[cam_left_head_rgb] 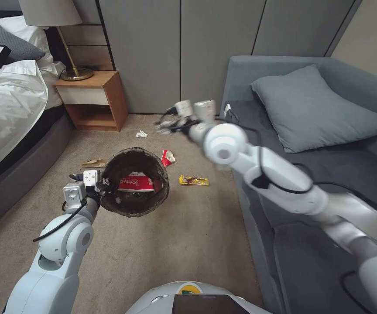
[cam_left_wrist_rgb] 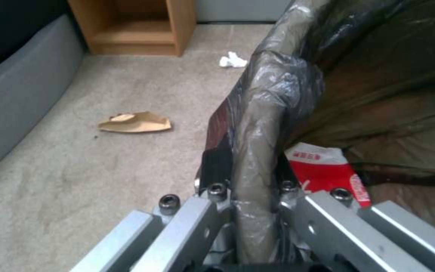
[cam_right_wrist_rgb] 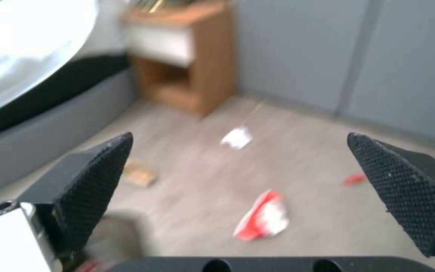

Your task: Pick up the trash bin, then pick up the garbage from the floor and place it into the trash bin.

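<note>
My left gripper is shut on the rim of the trash bin, holding the bag-lined bin above the carpet; the rim runs between its fingers in the left wrist view. A red and white wrapper lies inside the bin. On the floor lie a red and white wrapper, a yellow wrapper, a brown wrapper and a white tissue. My right gripper hangs open in the air beyond the bin, its pads wide apart, with the red wrapper and tissue below it.
A grey sofa with a cushion fills the right side. A bed runs along the left, a wooden nightstand with a lamp stands at the back wall. Open carpet lies between them.
</note>
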Motion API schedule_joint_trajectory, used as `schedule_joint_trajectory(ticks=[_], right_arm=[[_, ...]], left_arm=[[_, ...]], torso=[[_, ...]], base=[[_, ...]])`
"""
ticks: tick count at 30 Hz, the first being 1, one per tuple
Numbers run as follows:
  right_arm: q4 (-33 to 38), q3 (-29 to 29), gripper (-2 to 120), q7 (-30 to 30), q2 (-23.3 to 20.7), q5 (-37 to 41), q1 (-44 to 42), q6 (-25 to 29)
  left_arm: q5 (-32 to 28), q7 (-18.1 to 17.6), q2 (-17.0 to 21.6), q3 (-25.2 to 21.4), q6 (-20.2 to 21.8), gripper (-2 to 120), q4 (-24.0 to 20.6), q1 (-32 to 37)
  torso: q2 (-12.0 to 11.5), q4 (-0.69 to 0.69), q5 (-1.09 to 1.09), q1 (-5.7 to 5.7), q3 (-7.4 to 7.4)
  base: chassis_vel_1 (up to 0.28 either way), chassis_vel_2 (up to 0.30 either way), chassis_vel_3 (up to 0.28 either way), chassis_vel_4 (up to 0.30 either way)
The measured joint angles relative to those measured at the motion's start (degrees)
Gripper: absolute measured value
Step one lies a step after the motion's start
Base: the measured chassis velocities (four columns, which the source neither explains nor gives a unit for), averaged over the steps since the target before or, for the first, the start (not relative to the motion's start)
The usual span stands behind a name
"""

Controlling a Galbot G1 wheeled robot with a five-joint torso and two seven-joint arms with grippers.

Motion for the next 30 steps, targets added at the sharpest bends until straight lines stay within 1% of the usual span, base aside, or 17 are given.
schedule_joint_trajectory(ticks=[1, 3, 5, 6, 7, 8, 10, 11, 13, 15, 17, 18, 20, 21, 22, 25, 30], right_arm=[[0.8, 1.9, 100, -1.1, -1.1, -1.6, -1.5, 0.3], [4.8, 12.0, 100, -5.5, -5.4, -7.6, -11.1, 1.1], [5.7, 14.5, 100, -6.6, -6.4, -9.5, -14.0, 1.7], [7.2, 20.2, 100, -9.1, -7.9, -14.0, -20.0, 3.0], [8.6, 26.0, 100, -11.7, -8.4, -18.5, -25.6, 4.0], [8.6, 26.0, 100, -11.7, -8.4, -18.5, -25.6, 4.0], [11.2, 36.2, 100, -15.0, -7.6, -26.5, -37.1, 6.4], [11.2, 36.2, 100, -15.0, -7.6, -26.5, -37.1, 6.4], [12.8, 44.9, 100, -17.6, -4.8, -33.8, -47.5, 9.4], [13.0, 47.4, 100, -19.0, -3.3, -36.9, -50.9, 10.7], [13.1, 52.3, 100, -22.3, 0.5, -43.3, -57.8, 14.8], [13.1, 52.3, 100, -22.3, 0.5, -43.3, -57.8, 14.8], [12.7, 55.2, 100, -24.0, 5.2, -47.4, -63.7, 18.7], [12.3, 56.7, 100, -25.0, 9.5, -50.0, -67.0, 21.1], [12.3, 56.7, 100, -25.0, 9.5, -50.0, -67.0, 21.1], [10.5, 58.8, 100, -27.0, 16.8, -57.1, -71.8, 26.7], [8.4, 59.4, 100, -28.0, 21.1, -62.7, -75.5, 32.5]], left_arm=[[-0.1, 0.0, 0.0, 0.0, 0.0, 0, -0.2, 0.1], [-0.1, 0.0, 0.2, 0.1, 0.0, 0, -0.7, 0.3], [-0.1, 0.0, 0.3, 0.0, 0.0, 0, -0.8, 0.4], [-0.1, 0.1, 0.5, 0.0, 0.0, 0, -1.0, 0.5], [0.0, 0.2, 0.5, 0.0, 0.0, 0, -1.1, 0.5], [0.0, 0.2, 0.5, 0.0, 0.0, 0, -1.1, 0.5], [0.2, 0.3, 0.4, 0.2, 0.0, 0, -1.2, 0.6], [0.2, 0.3, 0.4, 0.2, 0.0, 0, -1.2, 0.6], [0.5, 0.3, 0.2, 0.4, 0.0, 0, -1.2, 0.6], [0.5, 0.4, 0.2, 0.6, 0.0, 0, -1.2, 0.6], [0.7, 0.4, -0.1, 0.6, 0.0, 0, -1.3, 0.8], [0.7, 0.4, -0.1, 0.6, 0.0, 0, -1.3, 0.8], [0.7, 0.6, -0.4, 0.6, 0.0, 0, -1.5, 1.2], [0.8, 0.6, -0.7, 0.5, 0.0, 0, -1.6, 1.5], [0.8, 0.6, -0.7, 0.5, 0.0, 0, -1.6, 1.5], [1.0, 0.8, -1.2, 0.5, 0.0, 0, -1.7, 2.0], [1.4, 1.1, -1.6, 0.6, 0.0, 0, -1.7, 2.2]], torso=[[0.0, -0.01, 0.00, 0.00, 0.00], [0.0, 0.03, 0.01, 0.00, 0.00], [0.0, 0.02, 0.01, 0.00, 0.00], [0.0, 0.02, 0.02, 0.00, 0.00], [0.0, 0.00, 0.01, 0.00, 0.00], [0.0, 0.00, 0.01, 0.00, 0.00], [0.0, 0.02, -0.02, -0.01, 0.00], [0.0, 0.02, -0.02, -0.01, 0.00], [0.0, 0.00, 0.00, -0.01, -0.01], [0.0, 0.01, -0.02, -0.01, -0.01], [0.0, 0.01, -0.02, -0.01, -0.01], [0.0, 0.01, -0.02, -0.01, -0.01], [0.0, 0.02, -0.02, -0.01, -0.01], [0.0, 0.01, -0.02, -0.01, -0.01], [0.0, 0.01, -0.02, -0.01, -0.01], [0.0, 0.04, -0.04, -0.01, 0.00], [0.0, 0.04, -0.03, -0.01, 0.00]], base=[[0.000, 0.000, 0.000, 0.000], [0.000, 0.000, 0.000, 0.000], [0.000, 0.000, 0.000, 0.000], [0.000, 0.000, 0.000, 0.000], [0.000, 0.000, 0.000, 0.000], [0.000, 0.000, 0.000, 0.000], [0.000, 0.000, 0.000, 0.000], [0.000, 0.000, 0.000, 0.000], [0.000, 0.000, 0.000, 0.000], [0.000, 0.000, 0.000, 0.000], [0.000, 0.000, 0.000, 0.000], [0.000, 0.000, 0.000, 0.000], [0.000, 0.000, 0.000, 0.000], [0.000, 0.000, 0.000, 0.000], [0.000, 0.000, 0.000, 0.000], [0.000, 0.000, 0.000, 0.000], [0.000, 0.000, 0.000, 0.000]])
